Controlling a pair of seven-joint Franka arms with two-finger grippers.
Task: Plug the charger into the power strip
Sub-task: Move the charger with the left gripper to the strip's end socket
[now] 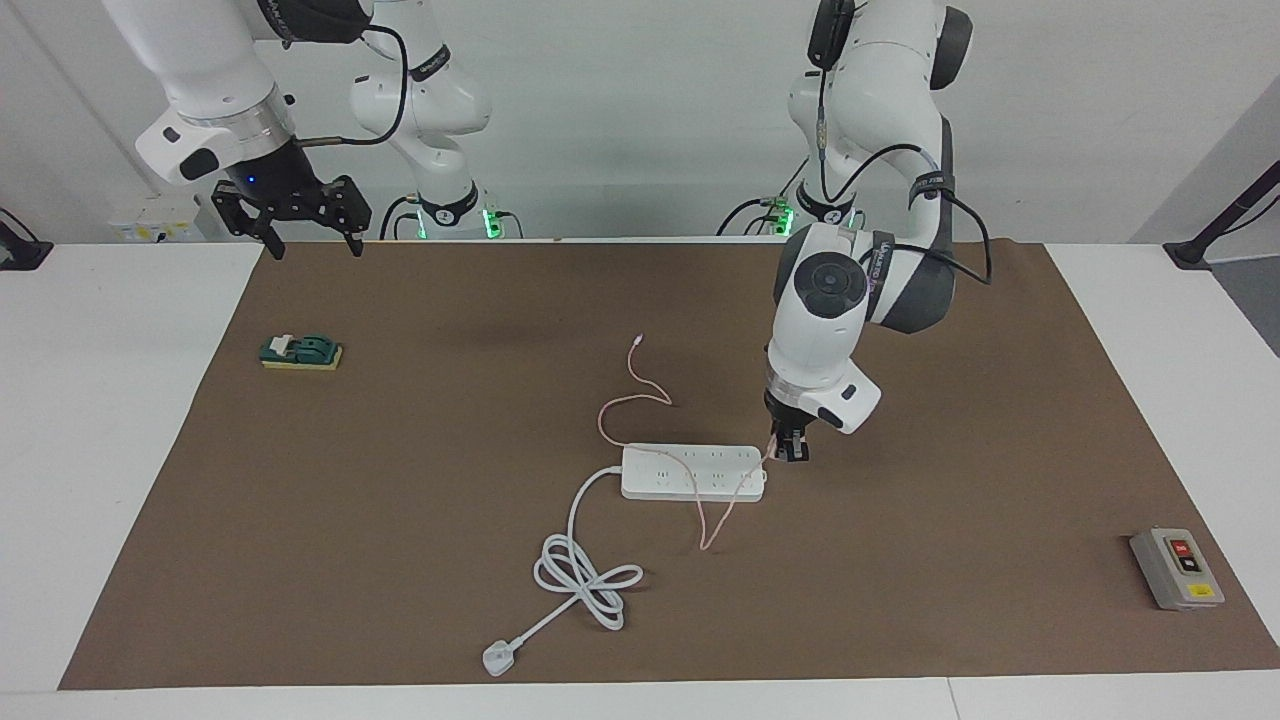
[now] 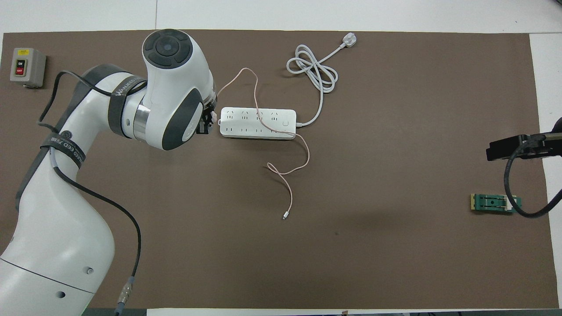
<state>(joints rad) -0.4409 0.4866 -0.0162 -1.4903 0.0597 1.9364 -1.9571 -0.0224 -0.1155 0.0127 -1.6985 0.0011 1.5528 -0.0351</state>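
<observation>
Charger, a small pale pink cube, is pinched in the closed left hand just beside the end of the power strip toward the left arm's end of the bench, its thin pink cable draped across the strip and trailing onto the brown mat. Power strip lies flat mid-mat. Right hand waits with fingers spread wide and empty, raised above the right arm's end of the mat.
</observation>
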